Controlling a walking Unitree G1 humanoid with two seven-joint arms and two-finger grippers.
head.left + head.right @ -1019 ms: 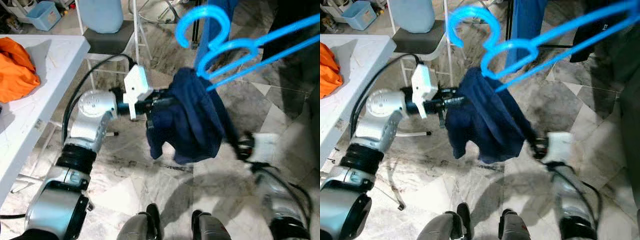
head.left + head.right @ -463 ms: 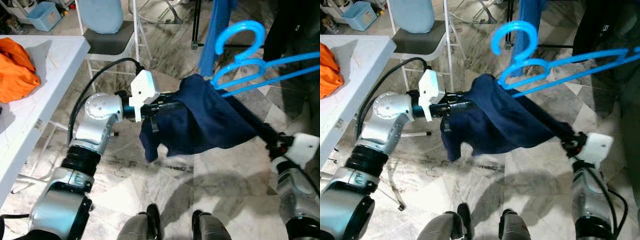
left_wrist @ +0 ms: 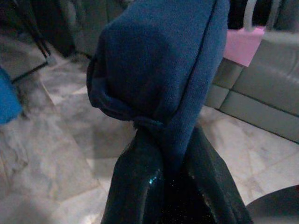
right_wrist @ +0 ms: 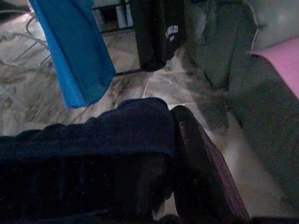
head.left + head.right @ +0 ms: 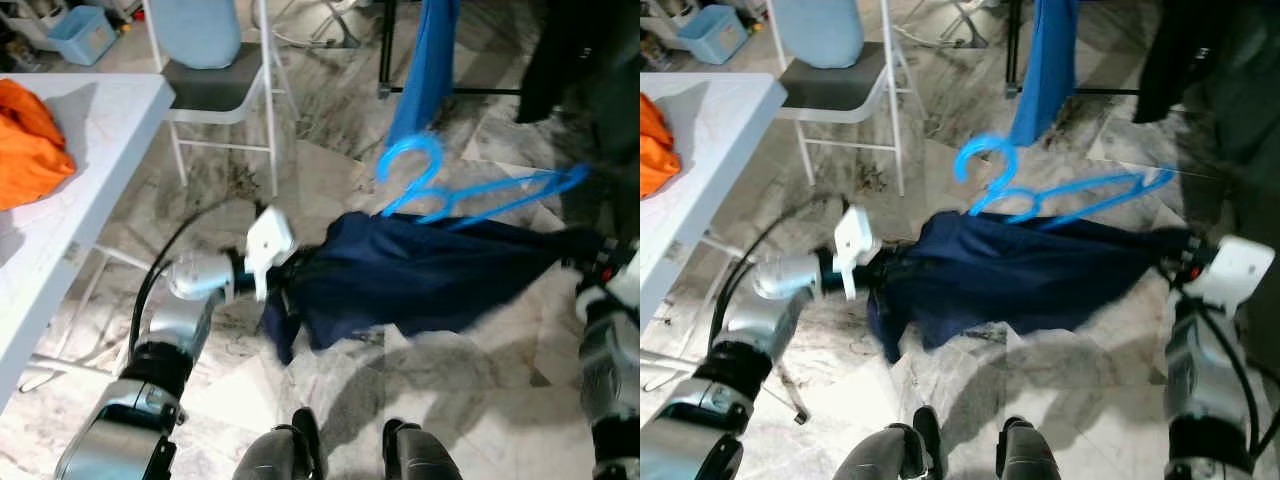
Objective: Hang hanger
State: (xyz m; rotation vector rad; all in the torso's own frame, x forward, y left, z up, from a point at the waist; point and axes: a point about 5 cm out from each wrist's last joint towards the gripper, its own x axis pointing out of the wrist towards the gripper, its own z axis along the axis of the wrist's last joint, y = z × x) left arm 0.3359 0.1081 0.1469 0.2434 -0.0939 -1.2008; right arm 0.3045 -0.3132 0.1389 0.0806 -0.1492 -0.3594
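The navy garment [image 5: 420, 275] stretches between both pincers, each clamped on an end, fingertips buried in cloth. The blue hanger [image 5: 450, 190] at its 12 o'clock edge is blurred.

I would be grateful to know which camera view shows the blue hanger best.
The right eye view shows it best: the blue hanger is whole, hook to far end, lying along the top of the navy garment. The left eye view shows it too, slightly blurrier. The wrist views show navy cloth in each gripper's fingers.
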